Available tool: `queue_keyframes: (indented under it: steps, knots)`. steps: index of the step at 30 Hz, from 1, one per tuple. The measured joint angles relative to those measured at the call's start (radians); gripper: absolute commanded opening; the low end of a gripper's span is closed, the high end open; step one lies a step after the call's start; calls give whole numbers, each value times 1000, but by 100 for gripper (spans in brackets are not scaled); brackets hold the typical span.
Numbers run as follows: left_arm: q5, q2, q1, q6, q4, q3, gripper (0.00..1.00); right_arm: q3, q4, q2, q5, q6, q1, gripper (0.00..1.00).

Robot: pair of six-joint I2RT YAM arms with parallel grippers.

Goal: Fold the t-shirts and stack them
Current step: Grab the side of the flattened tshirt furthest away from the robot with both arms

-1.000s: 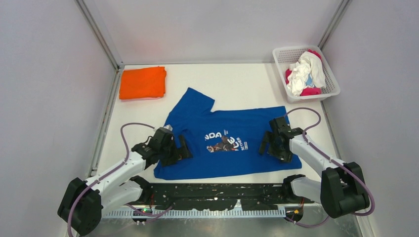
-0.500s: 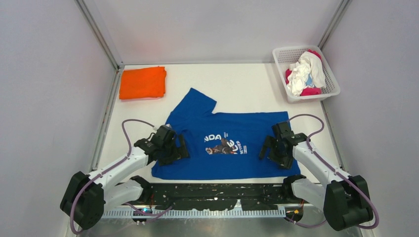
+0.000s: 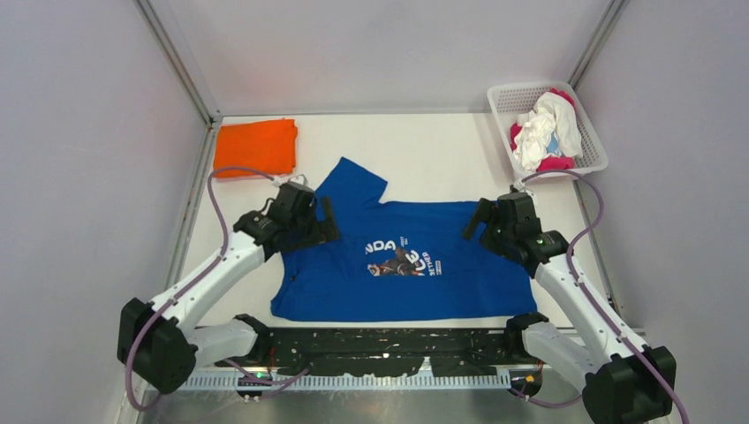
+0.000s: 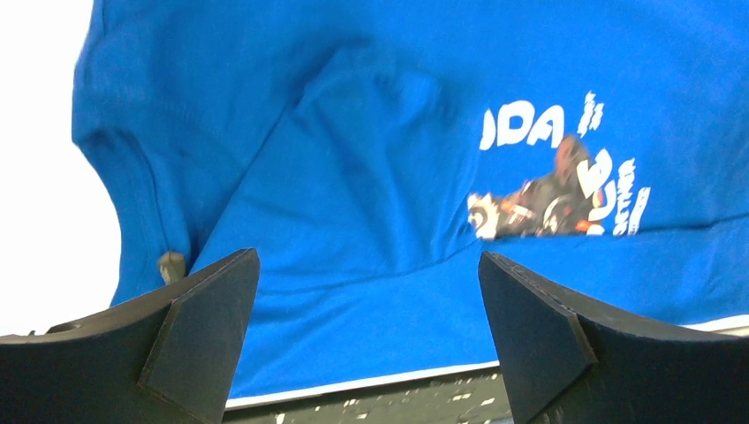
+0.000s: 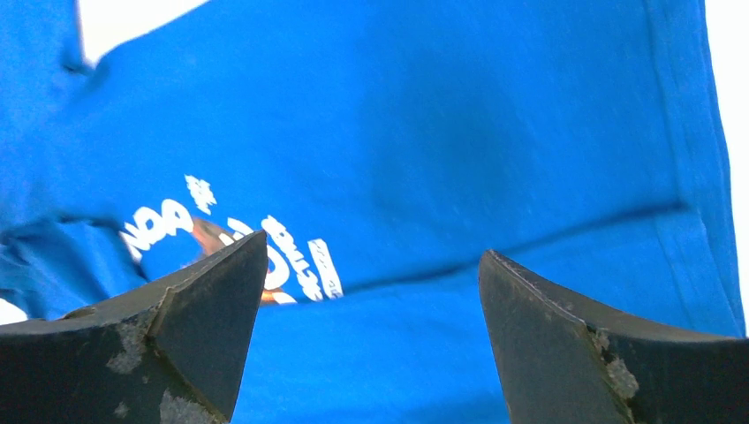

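The royal blue t-shirt (image 3: 415, 283) lies flat and sideways in the middle of the table, its white-lettered print (image 3: 402, 256) facing up and one sleeve (image 3: 353, 183) pointing away. A crease runs across it below the print in the left wrist view (image 4: 353, 221) and in the right wrist view (image 5: 459, 132). My left gripper (image 3: 323, 221) is open and empty above the shirt's left part (image 4: 366, 265). My right gripper (image 3: 477, 223) is open and empty above its right part (image 5: 373, 252). A folded orange t-shirt (image 3: 256, 147) lies at the far left.
A white lattice basket (image 3: 556, 175) stands at the far right corner with a crumpled white shirt (image 3: 548, 128) and a magenta one (image 3: 556, 163) in it. Grey walls close in the table on three sides. A black rail (image 3: 389, 340) runs along the near edge.
Both grippers have moved from the near half of the blue shirt up and away towards its far edge. The shirt has shifted slightly; the rest lies still.
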Motion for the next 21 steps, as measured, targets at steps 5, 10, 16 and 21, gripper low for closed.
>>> queue_keyframes:
  steps: [5, 10, 16, 21]
  knots:
    - [8, 268, 89, 76, 31, 225, 100, 13, 173, 44, -1, -12, -2, 95]
    - [74, 600, 179, 157, 47, 528, 100, 11, 278, 97, -5, -46, -23, 95]
    - [111, 1019, 227, 241, 0, 1025, 100, -10, 382, 153, -9, -93, -71, 95]
    - [126, 1328, 236, 258, -99, 1448, 100, -43, 439, 199, -30, -114, -107, 95]
